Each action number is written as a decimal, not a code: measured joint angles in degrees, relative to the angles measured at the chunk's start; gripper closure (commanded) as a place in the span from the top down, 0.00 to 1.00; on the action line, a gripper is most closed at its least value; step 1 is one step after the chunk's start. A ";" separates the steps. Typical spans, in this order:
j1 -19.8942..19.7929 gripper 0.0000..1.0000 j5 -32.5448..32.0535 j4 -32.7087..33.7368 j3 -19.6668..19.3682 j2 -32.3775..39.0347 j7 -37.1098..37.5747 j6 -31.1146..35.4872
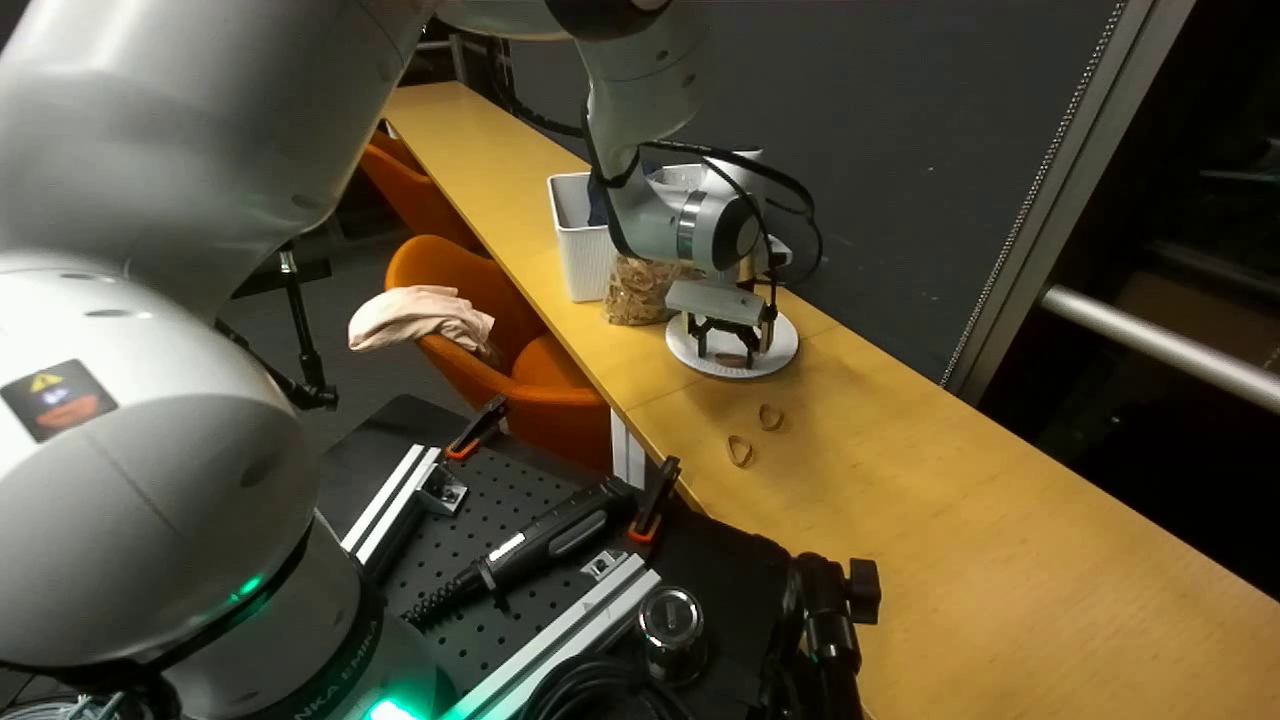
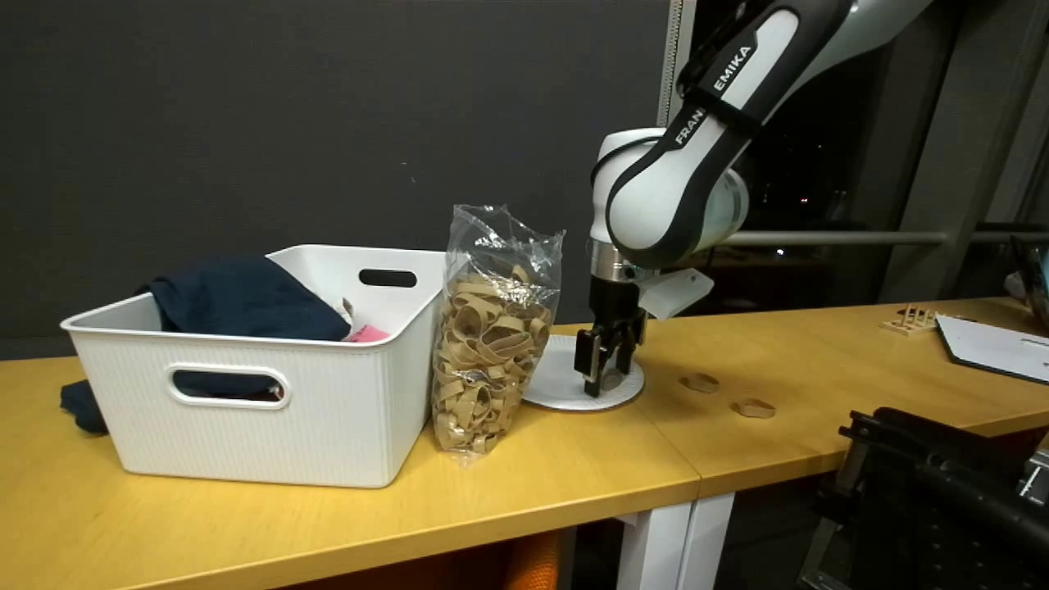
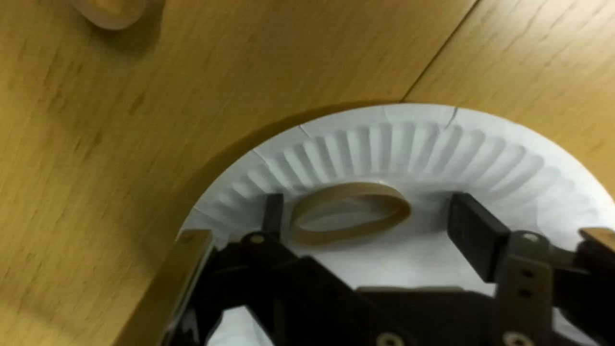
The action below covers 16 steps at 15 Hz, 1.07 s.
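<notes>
My gripper (image 3: 366, 221) is open and low over a white paper plate (image 3: 384, 149). A tan rubber band (image 3: 355, 233) lies on the plate between the two fingers, nearer the left finger in the wrist view, and neither finger holds it. In both exterior views the gripper (image 1: 727, 355) (image 2: 608, 378) points down with its fingertips at the plate (image 1: 685, 350) (image 2: 557, 399). Two more tan bands lie on the table beside the plate, one (image 2: 752, 412) nearer the table's front edge and one (image 2: 699, 388) farther back. Part of a band (image 3: 114, 23) shows at the wrist view's top left.
A clear bag of tan bands (image 2: 488, 352) stands beside the plate. A white basket (image 2: 262, 434) with dark cloth (image 2: 246, 299) stands next to the bag. A dark wall (image 1: 850, 180) runs behind the table. A clipboard (image 2: 996, 348) and small pegged wooden block (image 2: 910, 321) lie farther along.
</notes>
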 measured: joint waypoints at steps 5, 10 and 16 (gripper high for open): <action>0.01 0.19 0.42 0.91 0.45 0.15 0.00 0.00; 0.03 0.00 0.91 1.12 0.72 0.12 -0.01 0.00; 0.43 0.01 1.14 0.42 0.99 -0.34 0.10 -0.16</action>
